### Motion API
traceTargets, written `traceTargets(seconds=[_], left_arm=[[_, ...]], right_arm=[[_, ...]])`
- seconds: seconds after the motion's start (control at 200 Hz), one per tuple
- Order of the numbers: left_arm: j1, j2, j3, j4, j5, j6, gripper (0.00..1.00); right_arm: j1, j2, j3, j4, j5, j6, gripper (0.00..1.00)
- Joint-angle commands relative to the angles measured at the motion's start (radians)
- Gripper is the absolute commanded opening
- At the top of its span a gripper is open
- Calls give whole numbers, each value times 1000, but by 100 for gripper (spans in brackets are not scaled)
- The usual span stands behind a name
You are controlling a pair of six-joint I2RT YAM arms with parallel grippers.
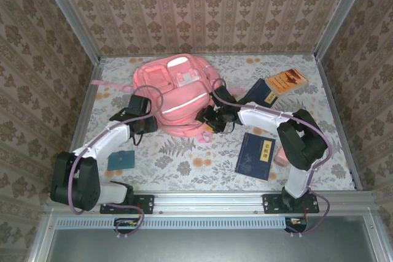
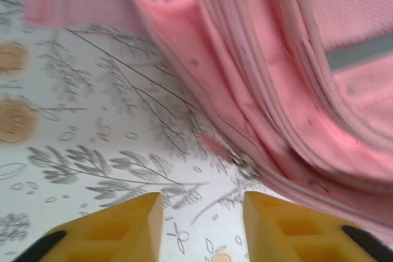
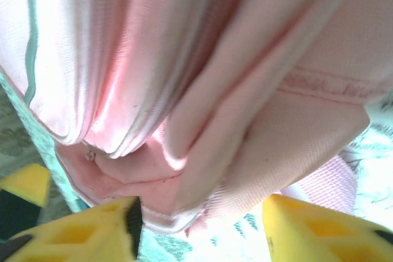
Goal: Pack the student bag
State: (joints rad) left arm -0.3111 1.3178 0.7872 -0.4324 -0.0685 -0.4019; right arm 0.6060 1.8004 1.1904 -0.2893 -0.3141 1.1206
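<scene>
Left gripper [image 2: 202,213]: yellow jaws parted, holding nothing, poised just short of zip pull [image 2: 245,165]. Right gripper [image 3: 199,213]: parted, pink fabric sagging into gap, not pinched. Student bag [image 1: 178,93]: far centre of table [image 1: 184,164], between both grippers. Judged early: blue book [image 1: 256,155], dark book [image 1: 262,92], orange book [image 1: 286,80], teal notebook [image 1: 121,160] unpacked. Free room at front centre; rear wall near bag.

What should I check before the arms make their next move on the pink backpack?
1. Left gripper empty: ok, jaws apart over the table.
2. Zipper pull near it: ok, just ahead of its fingertips.
3. Right gripper free: ok, open, student bag fabric between the fingers, unclamped.
4. Bag's main compartment open: cannot tell.
5. Blue book packed: not ok, lies on the table.
</scene>
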Motion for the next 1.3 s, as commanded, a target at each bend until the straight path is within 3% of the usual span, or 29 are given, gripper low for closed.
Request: traceTargets(seconds=[0.0,0.16,0.34,0.53,0.865,1.025,1.24,1.295], left_arm=[[18,-33,61,-54,-33,-14,52],[23,-109,77,-82,20,-45,72],[23,-192,78,-74,69,-70,90],[20,-196,92,-34,162,-95,100],[-35,-80,142,12,240,-149,100],[-74,-49,149,36,249,-173,96],[-139,-6,143,108,267,-257,92],[-188,16,151,113,261,-278,91]], right_arm=[[-9,-61,46,-184,148,-143,65],[-34,-197,-23,-348,309,-251,70],[-94,-346,-176,-459,363,-316,73],[-111,-445,-331,-491,362,-304,78],[-108,-328,-410,-333,223,-266,75],[-86,-269,-390,-271,168,-271,74],[-81,-177,-329,-158,-3,-292,71],[-80,-170,-306,-140,-26,-295,71]])
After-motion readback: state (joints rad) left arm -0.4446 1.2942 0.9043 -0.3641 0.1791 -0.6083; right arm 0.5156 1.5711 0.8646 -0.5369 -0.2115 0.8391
